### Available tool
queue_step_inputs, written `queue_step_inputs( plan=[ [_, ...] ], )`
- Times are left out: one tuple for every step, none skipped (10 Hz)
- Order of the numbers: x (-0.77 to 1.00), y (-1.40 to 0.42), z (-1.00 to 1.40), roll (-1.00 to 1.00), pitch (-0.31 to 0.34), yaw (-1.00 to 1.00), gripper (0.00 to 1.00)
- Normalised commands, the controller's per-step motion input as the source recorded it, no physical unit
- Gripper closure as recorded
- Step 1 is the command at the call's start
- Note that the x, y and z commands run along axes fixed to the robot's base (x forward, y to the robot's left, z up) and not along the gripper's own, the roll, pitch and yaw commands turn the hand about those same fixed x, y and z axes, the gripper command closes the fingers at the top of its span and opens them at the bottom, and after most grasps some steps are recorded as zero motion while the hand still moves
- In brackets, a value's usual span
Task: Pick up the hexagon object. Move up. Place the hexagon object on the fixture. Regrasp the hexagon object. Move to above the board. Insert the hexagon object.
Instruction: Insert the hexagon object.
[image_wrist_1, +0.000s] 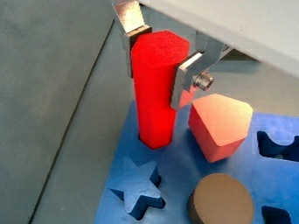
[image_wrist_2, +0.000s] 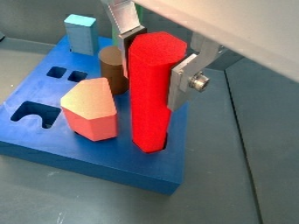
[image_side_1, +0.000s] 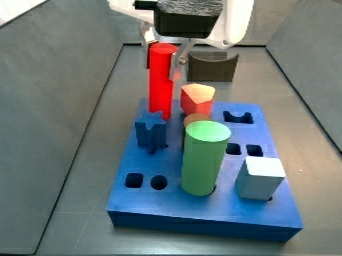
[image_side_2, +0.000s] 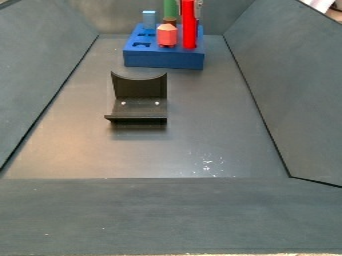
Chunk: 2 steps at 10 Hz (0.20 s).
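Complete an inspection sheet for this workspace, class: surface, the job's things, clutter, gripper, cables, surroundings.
Surface: dark grey floor, bare around the rig.
Job's things: hexagon object upright, lower end at the board near a corner; fixture empty.
Clutter: green cylinder, blue star, short red block, pale blue block, brown peg on the board.
Gripper: gripper above the board, fingers flanking the hexagon object.
Cables: nothing seen.
Surroundings: grey sloping walls.

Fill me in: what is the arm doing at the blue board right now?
The gripper stands over a corner of the board with the hexagon object upright between its fingers. The bar's lower end sits at or in a hole in the board, so insertion looks under way or nearly done. The fixture stands bare on the floor, apart from the board.
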Motion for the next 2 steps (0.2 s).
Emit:
queue_step_inputs(
  plan=[
    [0.0,-0.09,-0.41,0.0,-0.3,0.04,1.0],
    [0.0,0.0,0.0,0.0,-0.016,0.0,1.0]
  ],
)
